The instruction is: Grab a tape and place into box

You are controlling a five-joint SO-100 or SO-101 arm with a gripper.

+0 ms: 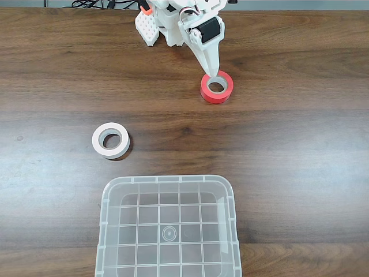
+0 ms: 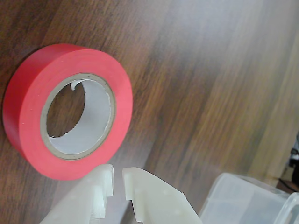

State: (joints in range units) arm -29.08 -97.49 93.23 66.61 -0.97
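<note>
Overhead, a dark wood-grain counter carries a clear box, a white arm and two tape rolls.

Nearest the bottom edge of the fixed view sits the clear plastic box, its grid-patterned bottom showing and nothing inside; a corner of it also enters the wrist view at lower right. At the top edge stands the white arm, reaching down to the red tape, which lies flat on the counter well apart from the box. The white tape roll lies flat to the left, between arm and box. The gripper hangs over the red roll's rim, its jaws nearly closed with a thin gap, gripping nothing.
</note>
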